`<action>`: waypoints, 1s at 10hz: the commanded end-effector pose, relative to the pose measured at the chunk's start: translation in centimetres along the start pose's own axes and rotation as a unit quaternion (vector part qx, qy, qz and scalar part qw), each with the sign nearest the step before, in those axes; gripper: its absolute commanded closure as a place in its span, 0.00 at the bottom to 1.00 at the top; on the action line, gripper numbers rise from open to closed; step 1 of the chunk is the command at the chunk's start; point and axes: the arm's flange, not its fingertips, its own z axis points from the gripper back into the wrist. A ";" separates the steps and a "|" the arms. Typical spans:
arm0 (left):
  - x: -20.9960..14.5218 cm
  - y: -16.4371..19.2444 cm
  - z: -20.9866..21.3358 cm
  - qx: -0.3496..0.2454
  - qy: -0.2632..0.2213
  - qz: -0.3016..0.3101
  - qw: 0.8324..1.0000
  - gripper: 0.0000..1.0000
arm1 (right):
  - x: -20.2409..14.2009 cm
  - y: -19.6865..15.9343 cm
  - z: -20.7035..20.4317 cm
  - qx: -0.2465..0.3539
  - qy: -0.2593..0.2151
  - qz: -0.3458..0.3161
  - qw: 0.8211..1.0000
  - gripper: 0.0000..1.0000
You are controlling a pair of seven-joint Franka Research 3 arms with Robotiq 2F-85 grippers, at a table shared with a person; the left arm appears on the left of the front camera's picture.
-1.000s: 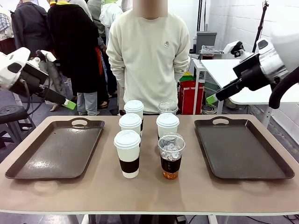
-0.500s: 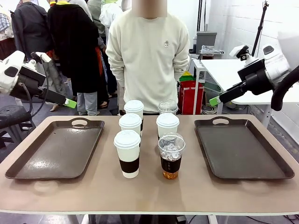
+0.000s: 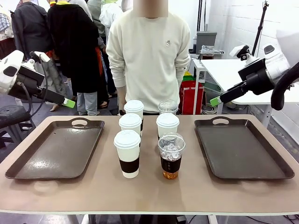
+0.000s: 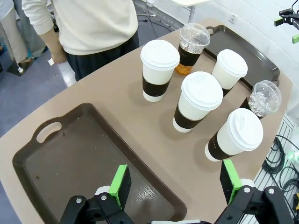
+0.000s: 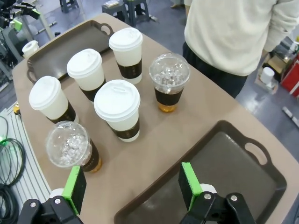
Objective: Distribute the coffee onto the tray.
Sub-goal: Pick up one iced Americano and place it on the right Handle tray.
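Six coffee cups stand clustered mid-table: white lidded cups with dark sleeves (image 3: 127, 154) (image 3: 130, 123) (image 3: 167, 123) (image 3: 134, 108), and two clear dome-lidded iced drinks (image 3: 171, 156) (image 3: 168, 107). A dark tray (image 3: 56, 149) lies on the left and another dark tray (image 3: 243, 149) on the right, both bare. My left gripper (image 3: 69, 103) hangs open above the left tray's far end; its wrist view looks down past the gripper (image 4: 175, 183) at the tray (image 4: 70, 158) and cups (image 4: 201, 100). My right gripper (image 3: 215, 100) hangs open above the right tray's far-left corner, and its own view shows the gripper (image 5: 132, 184) over cups (image 5: 117, 108) and tray (image 5: 224, 163).
A person in a cream sweater (image 3: 149, 56) stands at the table's far edge, right behind the cups. Other people stand farther back on the left. A white table (image 3: 233, 74) sits behind on the right. Bare tabletop runs along the front edge (image 3: 149, 196).
The right arm drew back slightly toward the right; the left arm shifted a little. Both grippers stay open and the cups have not moved.
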 end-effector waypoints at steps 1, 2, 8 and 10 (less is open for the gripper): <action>0.0 -0.1 -0.1 -0.005 0.001 0.004 1.000 0.00 | 0.0 0.0 -0.1 0.001 -0.002 0.000 1.000 0.00; 0.0 -0.1 -0.1 -0.005 0.001 0.004 1.000 0.00 | 0.5 -0.7 -0.3 0.004 -0.005 0.008 1.000 0.00; 0.0 -0.1 -0.1 -0.005 0.001 0.004 1.000 0.00 | 4.3 -6.8 -3.4 -0.032 -0.003 0.028 0.999 0.00; 0.0 -0.1 -0.1 -0.005 0.001 0.004 1.000 0.00 | 5.4 -8.8 -4.4 -0.010 -0.036 0.074 0.997 0.00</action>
